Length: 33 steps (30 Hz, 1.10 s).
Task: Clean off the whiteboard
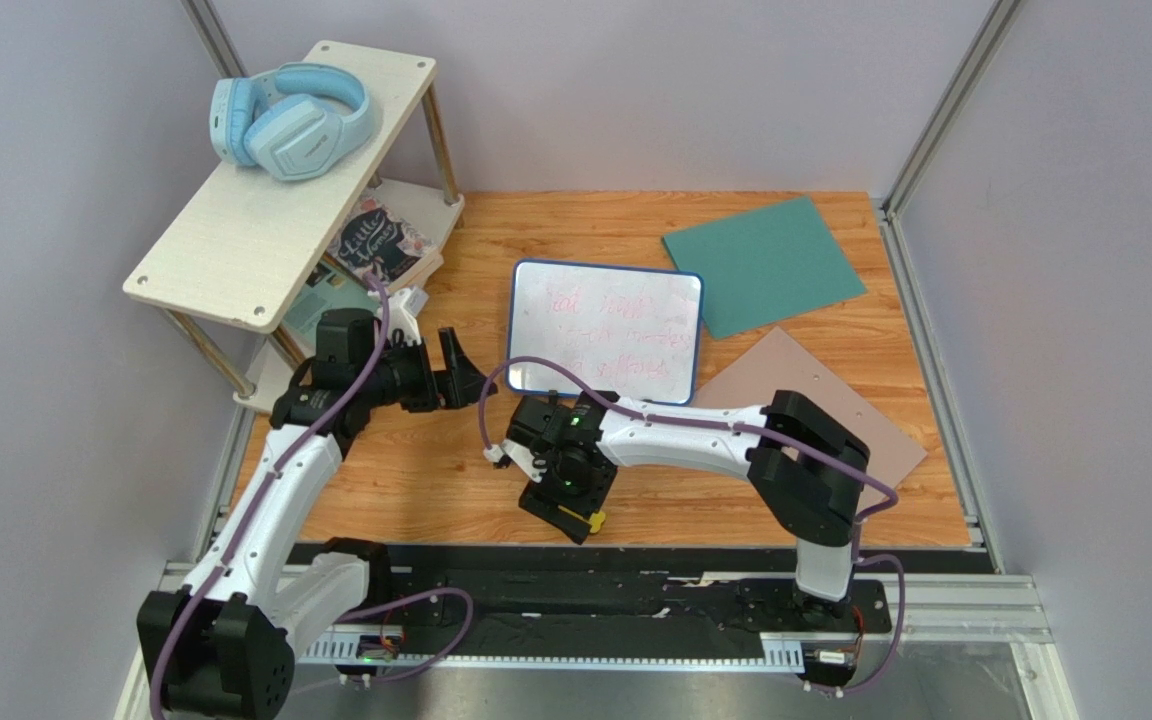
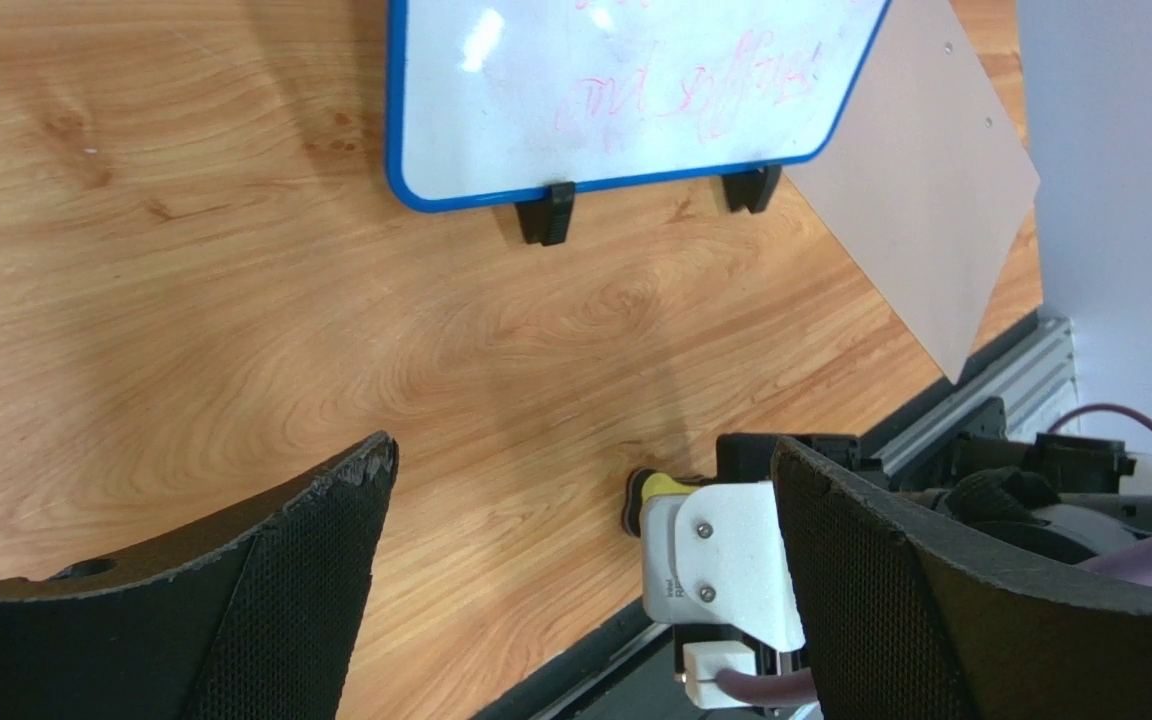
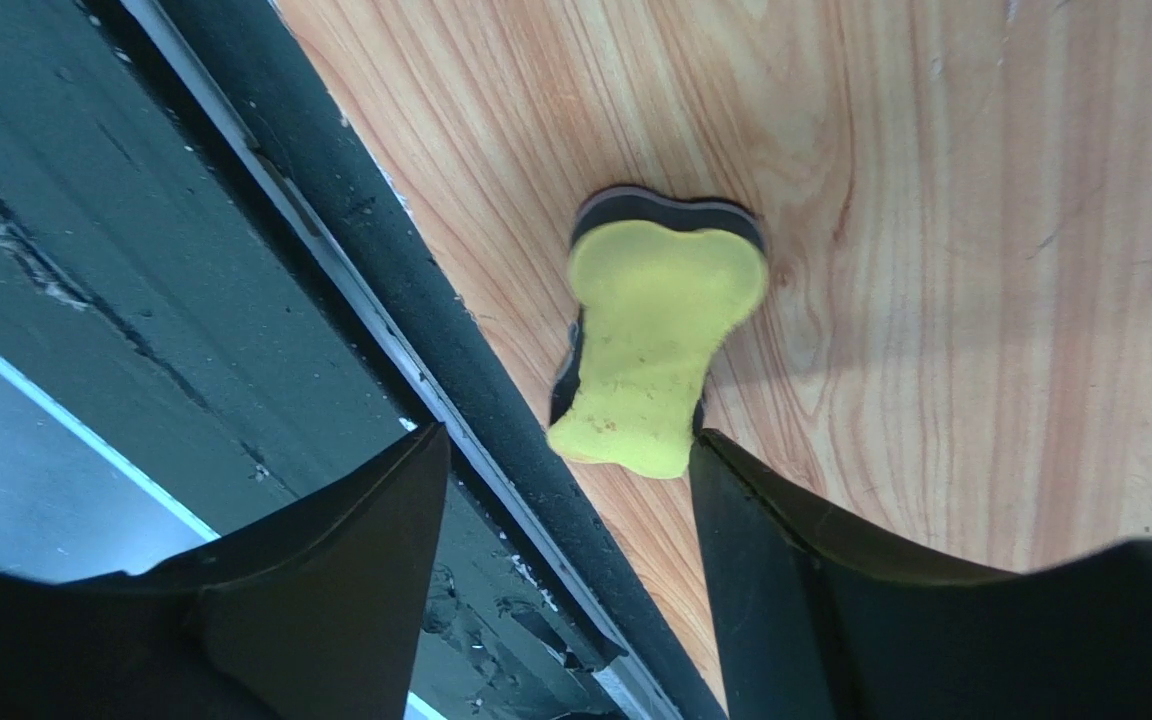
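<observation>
Showing yellow eraser point(image 3: 654, 338): right wrist | scribbled whiteboard point(image 1: 605, 323): other views

Free passage over bare desk point(image 1: 417, 480) up to the whiteboard point(image 1: 605, 330); blocked leftward by shelf point(image 1: 282, 165), nearer by right arm point(image 1: 687, 435).

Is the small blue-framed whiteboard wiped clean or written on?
Written on: the small blue-framed whiteboard carries pink scribbles across its glossy face, in two views.

The wooden table point(image 1: 387, 480) holds a whiteboard point(image 1: 605, 330) on little black feet, a teal sheet point(image 1: 763, 266), a grey-brown sheet point(image 1: 823, 398), a yellow eraser point(image 3: 657, 345) near the front edge, and a shelf point(image 1: 282, 180).
</observation>
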Each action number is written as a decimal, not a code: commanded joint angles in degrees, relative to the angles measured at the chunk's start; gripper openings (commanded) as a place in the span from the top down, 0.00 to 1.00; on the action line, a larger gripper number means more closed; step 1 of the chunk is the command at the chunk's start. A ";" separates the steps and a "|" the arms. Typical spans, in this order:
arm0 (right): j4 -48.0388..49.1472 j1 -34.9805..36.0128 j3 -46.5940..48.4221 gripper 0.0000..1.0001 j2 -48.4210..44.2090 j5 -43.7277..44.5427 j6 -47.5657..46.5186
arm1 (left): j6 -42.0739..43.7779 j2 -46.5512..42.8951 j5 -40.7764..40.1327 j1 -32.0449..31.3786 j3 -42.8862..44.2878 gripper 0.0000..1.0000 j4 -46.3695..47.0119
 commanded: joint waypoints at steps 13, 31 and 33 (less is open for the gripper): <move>-2.38 0.49 3.60 0.43 2.16 4.46 0.40 | -2.53 0.17 -5.30 0.28 3.58 0.02 -1.84; -3.43 0.76 6.23 0.42 3.65 5.26 1.19 | -0.51 0.79 -6.97 0.28 1.82 0.02 -3.16; -3.51 0.76 6.41 0.43 4.09 4.90 1.19 | -0.33 0.79 -7.15 0.28 1.82 0.02 -3.60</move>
